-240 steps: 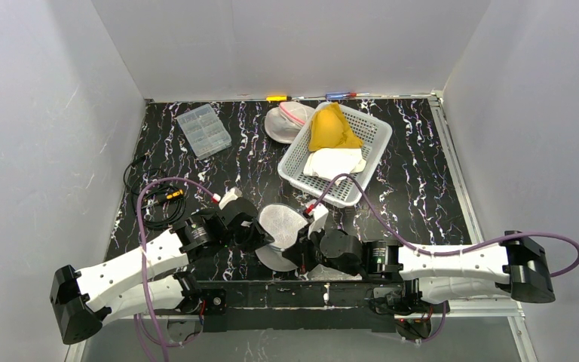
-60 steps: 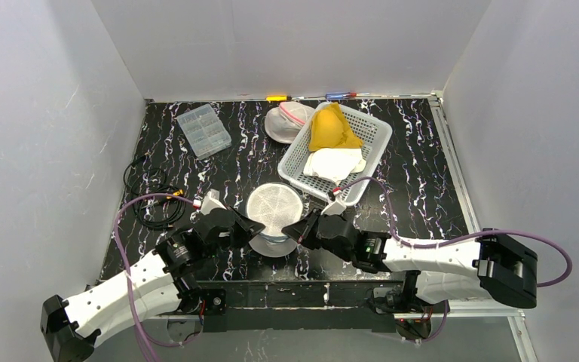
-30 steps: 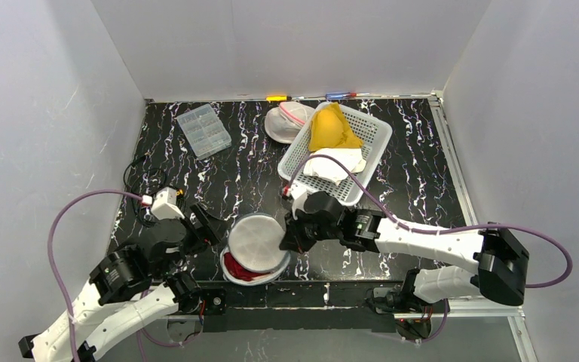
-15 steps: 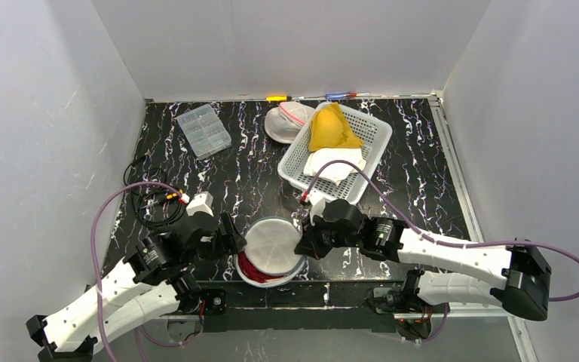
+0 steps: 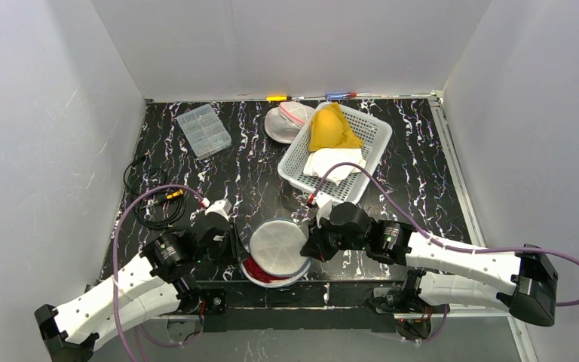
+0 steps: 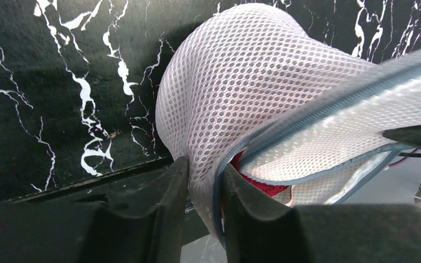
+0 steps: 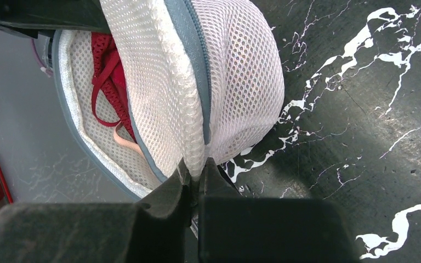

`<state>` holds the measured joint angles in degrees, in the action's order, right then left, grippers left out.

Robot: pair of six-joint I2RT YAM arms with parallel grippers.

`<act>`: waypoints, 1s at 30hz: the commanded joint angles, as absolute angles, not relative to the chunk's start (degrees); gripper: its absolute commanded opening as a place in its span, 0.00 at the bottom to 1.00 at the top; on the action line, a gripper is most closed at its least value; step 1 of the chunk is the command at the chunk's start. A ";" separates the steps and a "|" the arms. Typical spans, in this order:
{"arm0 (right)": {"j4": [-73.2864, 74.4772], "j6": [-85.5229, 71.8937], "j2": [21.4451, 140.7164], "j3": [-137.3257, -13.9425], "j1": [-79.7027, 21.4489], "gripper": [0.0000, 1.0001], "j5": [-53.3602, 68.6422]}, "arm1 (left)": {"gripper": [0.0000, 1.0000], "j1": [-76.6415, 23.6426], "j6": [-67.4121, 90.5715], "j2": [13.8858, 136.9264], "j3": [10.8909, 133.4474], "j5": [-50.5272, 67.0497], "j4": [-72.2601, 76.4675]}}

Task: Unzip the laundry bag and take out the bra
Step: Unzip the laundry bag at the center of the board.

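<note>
While both hands grip the laundry bag (image 5: 277,243), it lies at 6 o'clock on the surface (image 5: 256,166), right at the near edge. Overhead view: the left hand (image 5: 234,247) is at the bag's 9 o'clock and the right hand (image 5: 310,247) at its 3 o'clock. The red bra (image 5: 260,269) is exposed in the gap at the bag's 6 o'clock. Left wrist view: the fingers (image 6: 172,186) pinch a fold of the lower mesh beside the zip tape (image 6: 318,104), with bra fabric just behind the pinch. Right wrist view: this hand's fingers are pressed together on the lid's rim, the straps lie loose inside, and the opening appears to hang past the surface's edge. Risks: both grips hold thin mesh only, so an uneven pull could free a fold and let the lid drop. The bra could spill over the edge, or a strap could catch in the zip. Half a second ago the left hand stood spread and clear of the bag; it is now closed on it.
</note>
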<state>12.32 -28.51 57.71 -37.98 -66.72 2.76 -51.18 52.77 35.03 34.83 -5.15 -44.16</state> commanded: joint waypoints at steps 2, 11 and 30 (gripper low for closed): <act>12.27 -28.48 55.48 -38.58 -66.50 0.01 2.64 | 0.10 -51.34 51.99 34.05 33.10 -3.38 -42.83; 12.41 -29.46 49.98 -40.70 -66.49 0.21 0.34 | 0.00 -51.38 51.02 33.12 42.77 -10.96 -45.21; -2.66 -54.10 44.22 -33.11 -66.53 0.86 -12.52 | 0.00 -51.48 40.68 52.44 65.09 -22.15 -48.44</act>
